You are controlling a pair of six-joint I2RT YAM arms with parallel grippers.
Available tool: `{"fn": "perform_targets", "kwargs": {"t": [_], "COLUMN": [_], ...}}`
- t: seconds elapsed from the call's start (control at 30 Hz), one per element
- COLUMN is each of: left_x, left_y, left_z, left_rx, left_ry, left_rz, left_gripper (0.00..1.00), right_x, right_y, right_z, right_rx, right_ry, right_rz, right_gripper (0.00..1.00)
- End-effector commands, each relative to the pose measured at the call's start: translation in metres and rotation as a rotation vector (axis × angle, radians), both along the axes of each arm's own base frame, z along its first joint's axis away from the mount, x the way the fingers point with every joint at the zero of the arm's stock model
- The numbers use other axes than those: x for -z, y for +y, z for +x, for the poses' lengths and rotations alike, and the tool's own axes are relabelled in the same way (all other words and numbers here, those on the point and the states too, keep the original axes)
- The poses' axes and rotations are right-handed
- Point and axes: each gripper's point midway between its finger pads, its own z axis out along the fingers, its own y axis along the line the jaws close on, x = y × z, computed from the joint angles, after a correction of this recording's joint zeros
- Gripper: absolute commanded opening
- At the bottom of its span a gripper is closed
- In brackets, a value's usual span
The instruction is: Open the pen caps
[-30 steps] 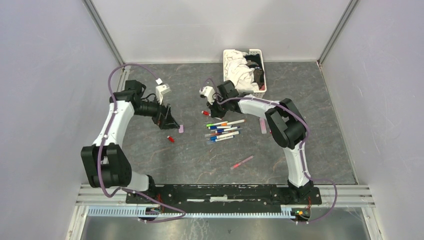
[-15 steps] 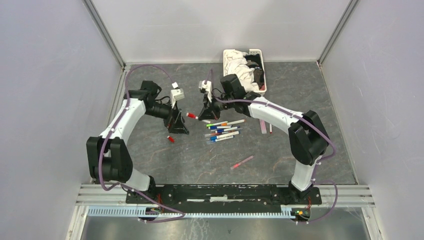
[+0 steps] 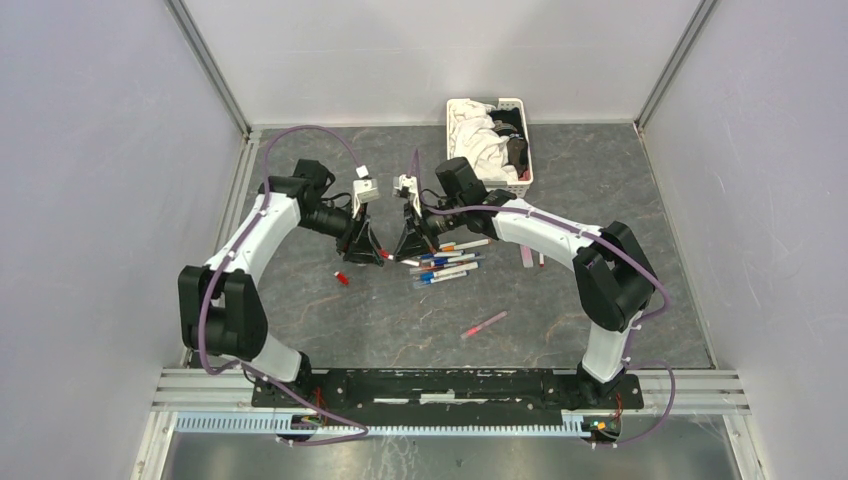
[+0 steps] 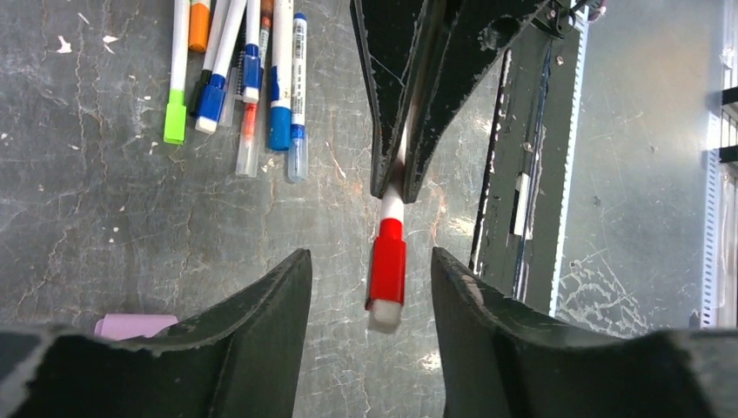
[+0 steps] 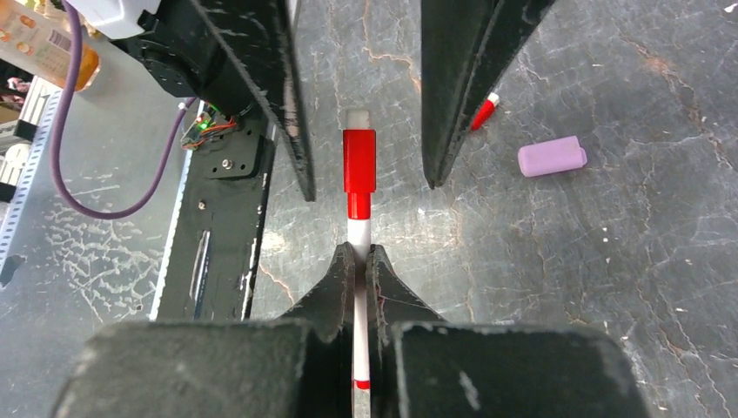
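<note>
My right gripper (image 5: 359, 254) is shut on the white barrel of a pen (image 5: 358, 228) and holds it level above the table. The pen's red cap (image 4: 387, 271) sticks out between the two fingers of my left gripper (image 4: 367, 259). That gripper is open, with a gap on each side of the cap. In the top view the left gripper (image 3: 372, 250) and right gripper (image 3: 408, 245) meet tip to tip left of the pile of pens (image 3: 445, 262). A loose lilac cap (image 5: 552, 157) and a red cap (image 3: 342, 278) lie on the table.
A white slatted basket (image 3: 520, 150) of cloths stands at the back, behind the right arm. A pink-red pen (image 3: 484, 324) lies alone nearer the front. Two more pens (image 3: 527, 255) lie right of the pile.
The right gripper lifted the red-capped pen off the table and carried it left. The left arm swung right to meet it, and its jaws have narrowed around the cap.
</note>
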Motion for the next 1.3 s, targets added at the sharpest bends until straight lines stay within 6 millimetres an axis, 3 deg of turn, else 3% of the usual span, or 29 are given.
{"fn": "perform_targets", "kwargs": {"t": [0.0, 0.07, 0.17, 0.23, 0.33, 0.4, 0.53, 0.67, 0.73, 0.77, 0.83, 1.0, 1.27], "left_x": [-0.015, -0.018, -0.018, -0.018, -0.022, -0.026, -0.035, -0.039, -0.04, -0.04, -0.039, -0.034, -0.055], "left_y": [-0.008, -0.009, -0.01, -0.011, -0.011, -0.011, -0.011, -0.009, -0.009, -0.009, -0.008, 0.006, 0.044], "left_z": [0.0, -0.003, -0.007, -0.008, -0.01, -0.011, -0.012, -0.012, -0.013, -0.012, -0.008, 0.016, 0.041], "left_rx": [0.072, 0.093, 0.118, 0.123, 0.125, 0.125, 0.122, 0.114, 0.109, 0.105, 0.088, -0.029, -0.145], "left_ry": [-0.036, -0.033, -0.023, -0.018, -0.029, -0.045, -0.072, -0.095, -0.099, -0.1, -0.108, -0.157, -0.237], "left_rz": [-0.065, -0.074, -0.085, -0.086, -0.089, -0.091, -0.094, -0.084, -0.082, -0.08, -0.065, 0.053, 0.074], "left_gripper": [0.5, 0.4, 0.18, 0.06, 0.02, 0.02, 0.02, 0.02, 0.02, 0.02, 0.02, 0.02, 0.02], "right_x": [-0.025, -0.024, -0.027, -0.028, -0.024, -0.02, -0.015, -0.013, -0.01, -0.008, -0.004, 0.008, 0.04], "right_y": [0.005, 0.006, 0.009, 0.01, 0.01, 0.011, 0.012, 0.012, 0.011, 0.009, 0.007, -0.016, -0.071], "right_z": [-0.008, -0.009, -0.011, -0.011, -0.012, -0.014, -0.017, -0.019, -0.019, -0.021, -0.019, -0.009, 0.012], "right_rx": [-0.051, -0.057, -0.065, -0.067, -0.063, -0.062, -0.066, -0.075, -0.076, -0.075, -0.056, 0.038, 0.215], "right_ry": [-0.015, -0.009, 0.002, 0.01, 0.033, 0.054, 0.097, 0.118, 0.114, 0.122, 0.113, 0.083, 0.069], "right_rz": [0.065, 0.068, 0.081, 0.086, 0.087, 0.092, 0.102, 0.104, 0.092, 0.077, 0.051, -0.005, -0.117], "right_gripper": [0.0, 0.0, 0.0, 0.05, 0.29, 0.4, 0.45, 0.43, 0.38, 0.29, 0.0, 0.0, 0.0]}}
